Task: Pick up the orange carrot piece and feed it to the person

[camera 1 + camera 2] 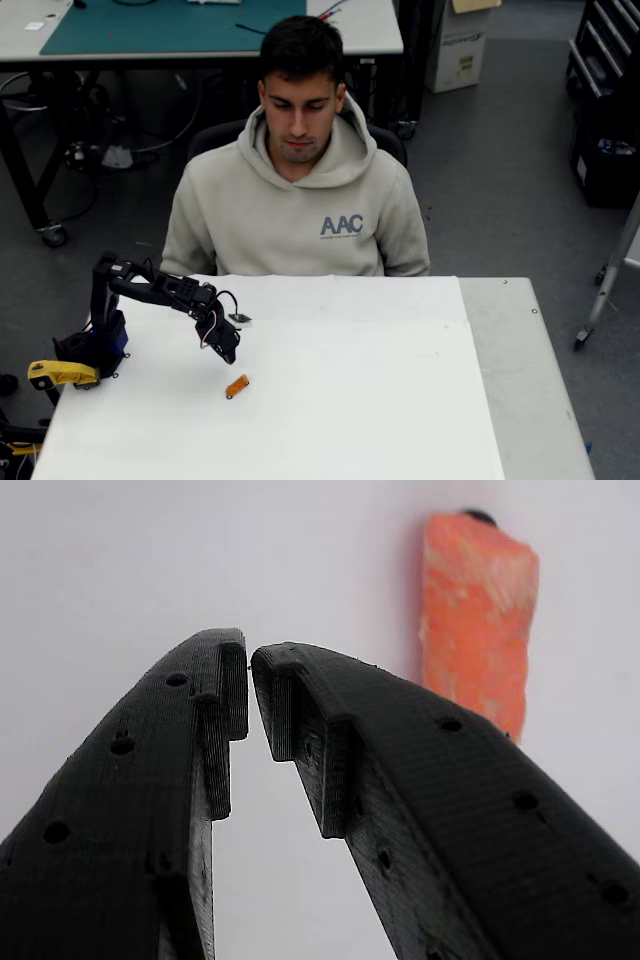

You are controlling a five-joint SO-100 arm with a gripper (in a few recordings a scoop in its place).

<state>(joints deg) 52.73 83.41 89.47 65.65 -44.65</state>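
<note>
Wrist view: the gripper (250, 670) is seen with jaws nearly pressed together (nothing between them), just left of the orange carrot piece (478, 620), which lies on the white table (400, 400). Descending unopened, the carrot would probably be missed or knocked aside.

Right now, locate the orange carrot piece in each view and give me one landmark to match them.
Overhead view: the orange carrot piece lies on the white table, left of centre, just below the gripper.
Wrist view: the piece sits upper right, beyond the right finger, partly hidden by it.
Shared landmark: the black gripper, tips nearly together, with the carrot close by.
</note>
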